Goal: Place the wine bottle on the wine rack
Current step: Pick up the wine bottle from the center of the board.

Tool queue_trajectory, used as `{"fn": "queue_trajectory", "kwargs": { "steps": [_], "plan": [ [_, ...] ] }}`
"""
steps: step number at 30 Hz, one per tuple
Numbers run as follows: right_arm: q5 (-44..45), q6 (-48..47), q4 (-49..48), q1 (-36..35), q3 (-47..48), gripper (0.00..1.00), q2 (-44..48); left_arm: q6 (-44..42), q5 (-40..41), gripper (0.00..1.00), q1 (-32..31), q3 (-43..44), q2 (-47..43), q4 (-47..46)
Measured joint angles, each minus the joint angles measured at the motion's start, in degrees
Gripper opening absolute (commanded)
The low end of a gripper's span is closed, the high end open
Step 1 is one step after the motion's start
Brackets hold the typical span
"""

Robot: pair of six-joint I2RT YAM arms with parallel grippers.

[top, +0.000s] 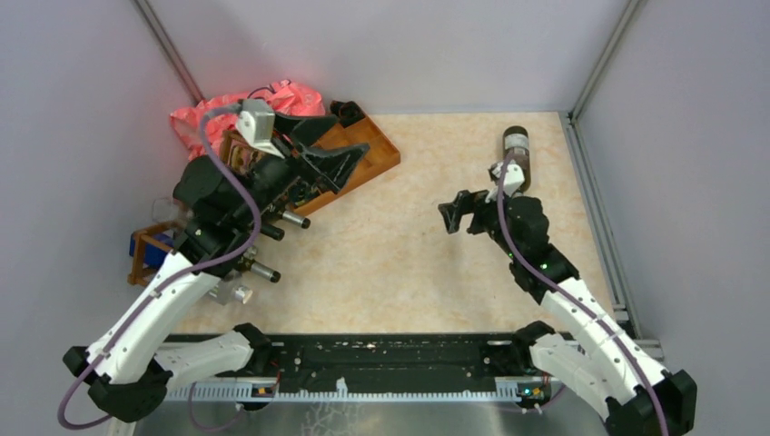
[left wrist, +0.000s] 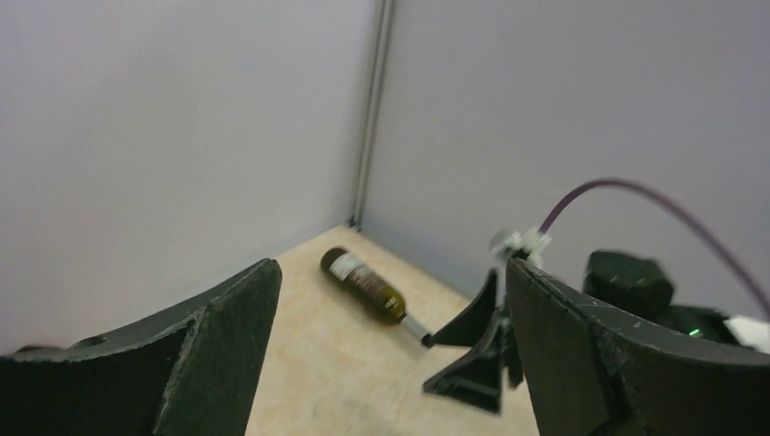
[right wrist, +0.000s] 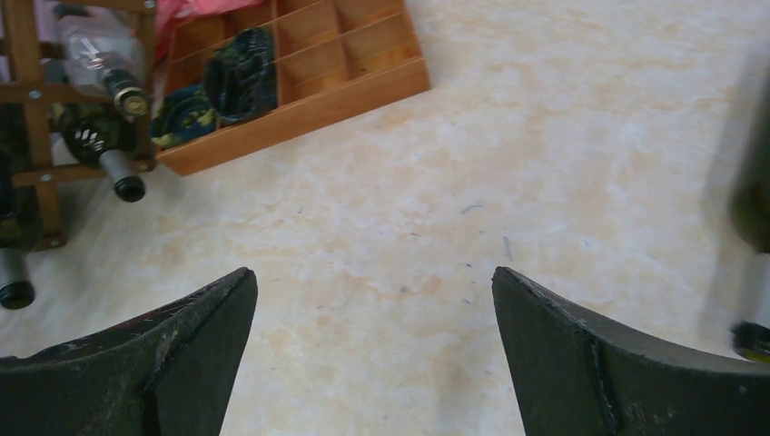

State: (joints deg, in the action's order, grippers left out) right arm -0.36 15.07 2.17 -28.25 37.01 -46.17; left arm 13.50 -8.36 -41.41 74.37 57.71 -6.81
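**Overhead view:** the raised left arm (top: 172, 291) hides most of the wine rack (right wrist: 34, 94) at the left, and we see only bottle necks (top: 289, 221) protruding.

**Right wrist view:** the rack holds several bottles and is cut off by the frame edge. The orange-brown tray (right wrist: 300, 86) just beside it holds dark rolled items (right wrist: 238, 73) that we cannot identify.

**Wine bottle:** the wine bottle (left wrist: 367, 287) lies on its side on the table (top: 409, 263) at the far right, near the right gripper (right wrist: 371, 272).

**Grippers:** the right gripper and the left gripper (left wrist: 390, 271) both gape wide, holding nothing.
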Motion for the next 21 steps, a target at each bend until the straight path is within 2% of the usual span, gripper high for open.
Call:
{"fn": "queue_trajectory", "kwargs": {
  "steps": [7, 13, 21],
  "plan": [
    [-4.79, 1.03, 3.87, 13.62, -0.09, 0.99, 1.42, -5.55, -2.64, 0.99, 7.08, -8.94, 0.83, 2.49],
    [-7.61, 1.16, 5.16, 20.39, -0.28, 0.99, 0.57, -9.86, -0.66, 0.99, 7.45, -15.34, 1.68, 2.27],
    [-11.34, -0.13, 5.46, 28.35, -0.26, 0.99, -5.22, -15.54, 3.23, 0.99, 7.45, -21.86, 1.49, 0.68]
  ]
}}
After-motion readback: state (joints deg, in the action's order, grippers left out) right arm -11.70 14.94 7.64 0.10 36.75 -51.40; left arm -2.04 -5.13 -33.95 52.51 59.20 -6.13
